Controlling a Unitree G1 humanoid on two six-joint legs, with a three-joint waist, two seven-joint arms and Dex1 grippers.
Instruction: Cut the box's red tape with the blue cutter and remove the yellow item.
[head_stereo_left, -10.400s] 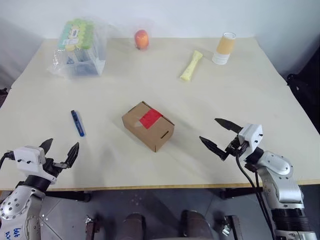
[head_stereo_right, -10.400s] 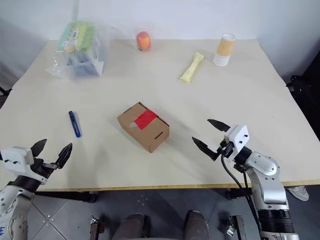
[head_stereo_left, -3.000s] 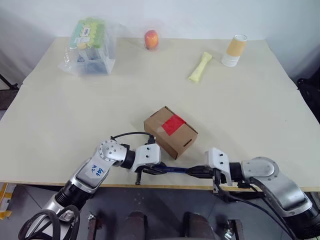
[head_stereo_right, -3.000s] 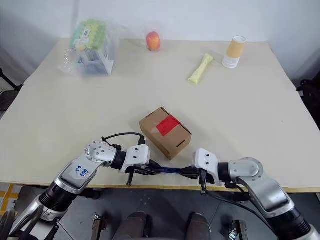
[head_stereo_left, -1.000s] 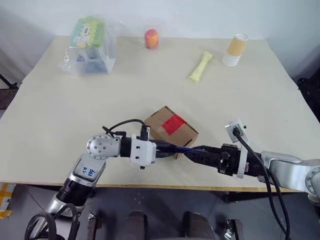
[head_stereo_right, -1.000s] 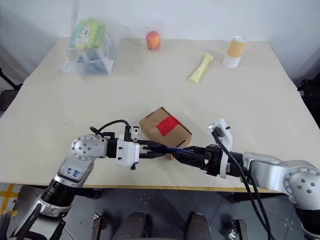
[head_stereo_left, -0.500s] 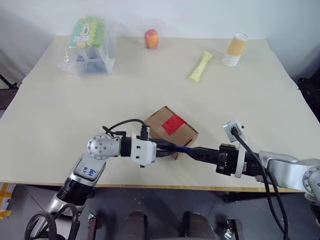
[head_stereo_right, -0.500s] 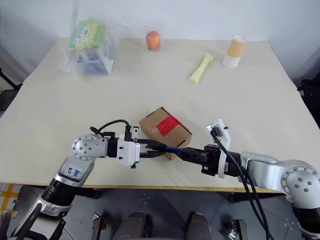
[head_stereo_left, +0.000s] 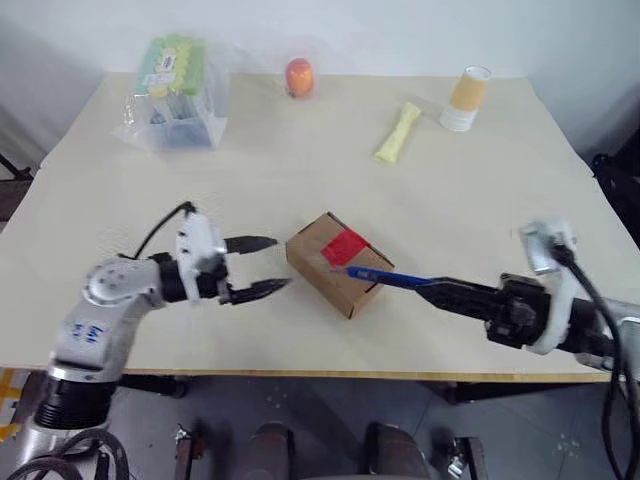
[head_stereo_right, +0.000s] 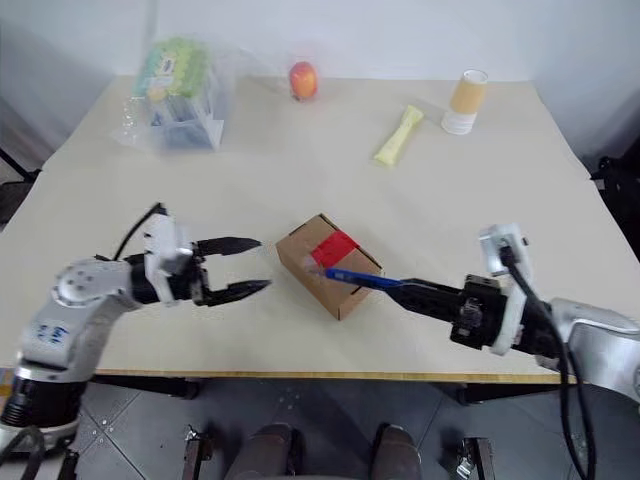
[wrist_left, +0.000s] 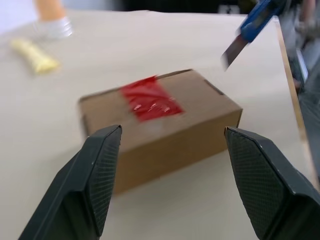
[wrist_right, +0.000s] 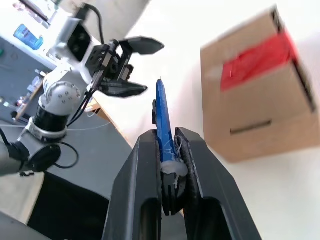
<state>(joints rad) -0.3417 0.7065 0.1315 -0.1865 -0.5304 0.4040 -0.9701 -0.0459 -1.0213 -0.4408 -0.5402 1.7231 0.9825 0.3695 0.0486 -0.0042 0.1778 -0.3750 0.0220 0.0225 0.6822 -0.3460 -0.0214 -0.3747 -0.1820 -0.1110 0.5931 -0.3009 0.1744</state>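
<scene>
The right gripper (head_stereo_left: 440, 288) is clamped on the blue cutter (head_stereo_left: 385, 276), holding it by its rear end; the cutter extends from the fingertips toward the box (head_stereo_left: 336, 263), and its blade end hangs just above the box's near top edge, beside the red tape (head_stereo_left: 346, 246). In the right wrist view the cutter (wrist_right: 163, 121) sits pinched between the two black fingers (wrist_right: 142, 165). The left gripper (head_stereo_left: 258, 266) stands with its fingers spread wide and carries nothing; it points at the box from the opposite side, near it but apart. The box rests closed on the tabletop (head_stereo_left: 300, 160) between the two grippers, the tape intact across its top seam. Contact between blade and box cannot be determined.
</scene>
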